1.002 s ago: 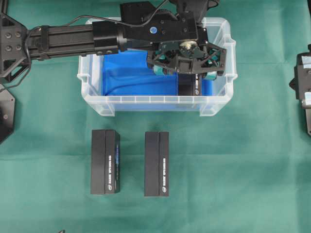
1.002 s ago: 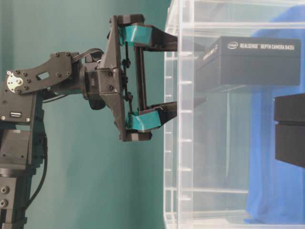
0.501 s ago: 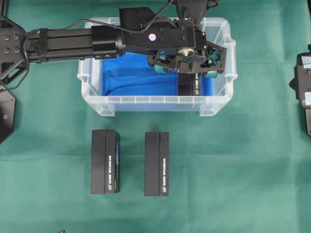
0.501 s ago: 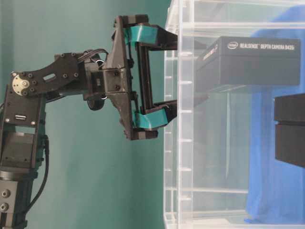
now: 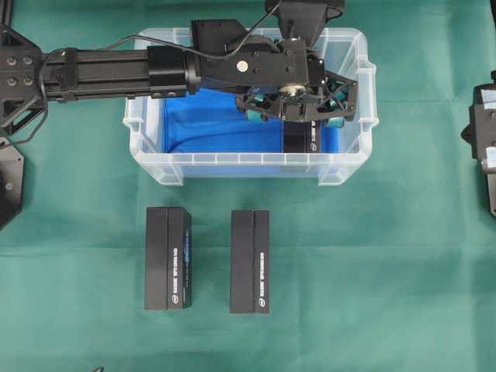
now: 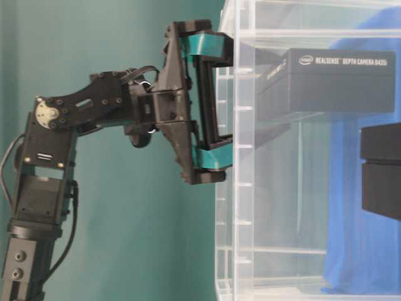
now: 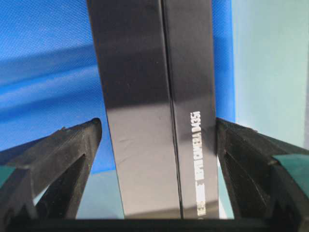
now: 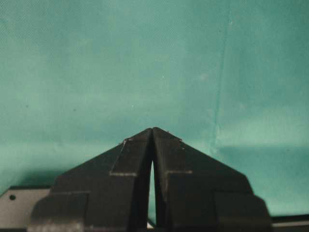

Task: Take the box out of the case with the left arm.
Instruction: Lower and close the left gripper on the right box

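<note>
Left gripper is seen spread wide inside the case, pointed down at the box. From the wrist view the box is shown running straight out between the two fingers, with a narrow gap of blue lining visible on one side and little or no gap on the other; whether either finger touches it cannot be told. White lettering is seen along one long face of the box. From table level the gripper is seen tilted against the clear wall of the case, its teal pads at the rim, and the box is seen through the plastic, just beyond the fingertips.

Around the gripper the blue lining covers the case floor. The left arm is stretched across the case rim from the left edge of the overhead view.

Well clear of the gripper, outside the case, two more black boxes are laid side by side on the green cloth, apart from each other.

Right gripper is shown with its fingertips pressed together over bare cloth, nothing held between them.
</note>
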Robot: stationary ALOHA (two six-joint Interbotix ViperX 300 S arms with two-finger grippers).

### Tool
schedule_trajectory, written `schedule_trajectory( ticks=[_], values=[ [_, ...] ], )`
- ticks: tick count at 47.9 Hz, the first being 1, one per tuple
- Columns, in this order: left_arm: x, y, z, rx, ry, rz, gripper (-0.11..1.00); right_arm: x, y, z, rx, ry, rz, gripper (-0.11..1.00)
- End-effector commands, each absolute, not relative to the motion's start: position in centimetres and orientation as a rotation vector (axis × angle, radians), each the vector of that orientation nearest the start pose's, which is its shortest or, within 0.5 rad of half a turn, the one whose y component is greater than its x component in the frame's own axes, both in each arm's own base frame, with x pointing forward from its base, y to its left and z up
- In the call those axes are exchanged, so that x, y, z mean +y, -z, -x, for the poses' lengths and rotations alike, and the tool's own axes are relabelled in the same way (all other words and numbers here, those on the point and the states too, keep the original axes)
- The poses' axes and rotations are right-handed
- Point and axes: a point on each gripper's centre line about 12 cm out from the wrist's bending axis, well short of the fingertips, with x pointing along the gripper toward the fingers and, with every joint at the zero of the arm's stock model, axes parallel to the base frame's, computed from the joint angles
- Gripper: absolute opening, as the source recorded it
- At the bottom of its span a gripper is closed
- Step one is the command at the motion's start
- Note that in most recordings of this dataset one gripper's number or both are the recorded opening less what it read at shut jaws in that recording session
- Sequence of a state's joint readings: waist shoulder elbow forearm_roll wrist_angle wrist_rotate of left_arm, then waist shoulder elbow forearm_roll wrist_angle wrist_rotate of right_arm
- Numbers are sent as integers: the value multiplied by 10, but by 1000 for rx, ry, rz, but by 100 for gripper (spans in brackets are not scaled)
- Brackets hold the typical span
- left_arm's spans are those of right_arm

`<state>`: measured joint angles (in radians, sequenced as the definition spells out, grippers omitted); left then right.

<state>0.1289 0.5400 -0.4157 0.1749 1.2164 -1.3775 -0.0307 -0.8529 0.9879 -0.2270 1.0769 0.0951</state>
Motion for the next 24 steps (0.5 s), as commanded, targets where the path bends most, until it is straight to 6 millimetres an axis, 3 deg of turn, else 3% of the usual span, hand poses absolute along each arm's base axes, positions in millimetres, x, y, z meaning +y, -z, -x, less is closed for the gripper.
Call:
schedule_trajectory(
  ticks=[1, 24],
  values=[
    [86, -231, -521, 899, -1033, 1090, 91, -28, -228, -156, 1178, 194, 110, 7],
    [85, -226, -522, 897, -1024, 1095, 90, -28, -229, -156, 1176, 194, 109, 7]
  ],
)
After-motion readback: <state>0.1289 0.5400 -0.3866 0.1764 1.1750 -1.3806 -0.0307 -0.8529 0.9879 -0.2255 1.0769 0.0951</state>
